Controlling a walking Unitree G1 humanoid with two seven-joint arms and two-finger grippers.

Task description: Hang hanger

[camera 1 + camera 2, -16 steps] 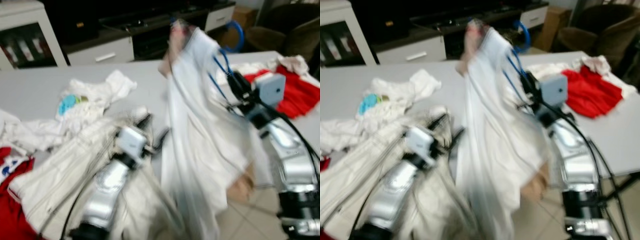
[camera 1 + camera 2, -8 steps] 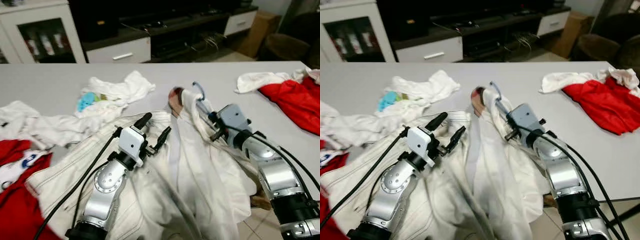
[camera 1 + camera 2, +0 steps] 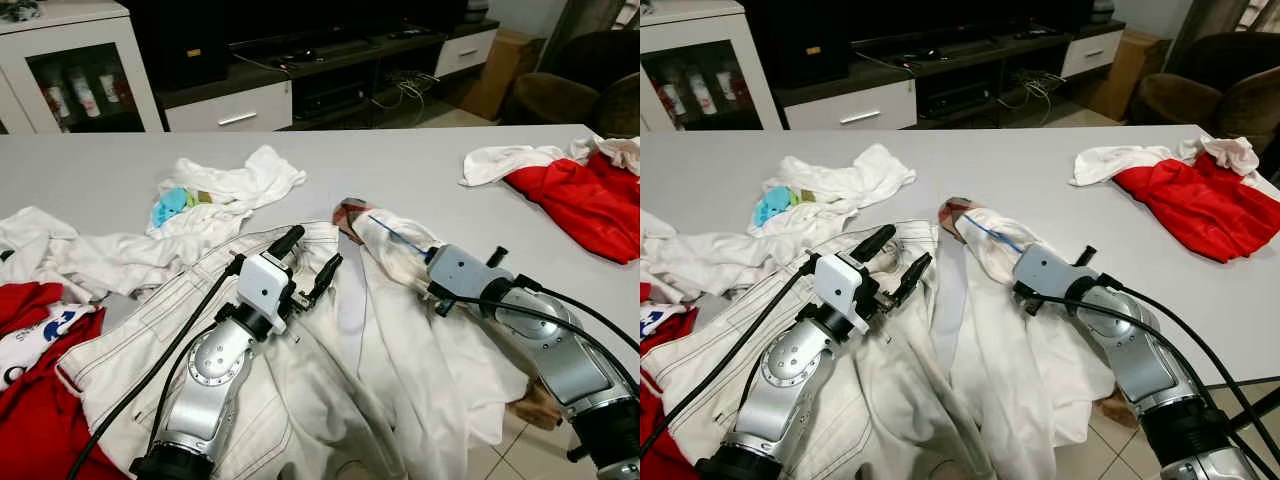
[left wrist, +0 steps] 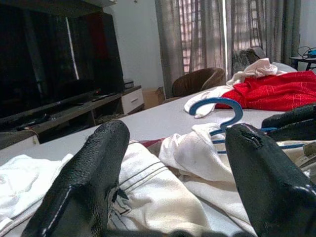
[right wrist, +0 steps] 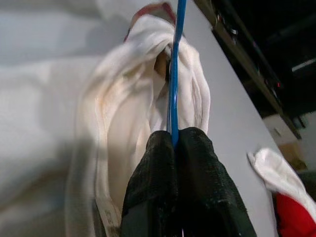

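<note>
One thin blue wire hanger (image 5: pixel 174 74), nipped in the right pincer (image 5: pixel 175 140). Two black-fingered pincers in all, the left (image 3: pixel 306 262) spread wide. Two red cloth heaps (image 3: pixel 585 205), well apart. One small turquoise cloth (image 3: pixel 168 205) beyond the left pincer.

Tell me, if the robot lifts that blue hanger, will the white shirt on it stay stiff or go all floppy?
Probably floppy. The white shirt already lies in soft folds, draping over the table edge. The blue hanger looks like thin wire, so it may bend or swing. The right gripper, jaws shut on it, pinches one narrow spot, so the load could twist.
</note>
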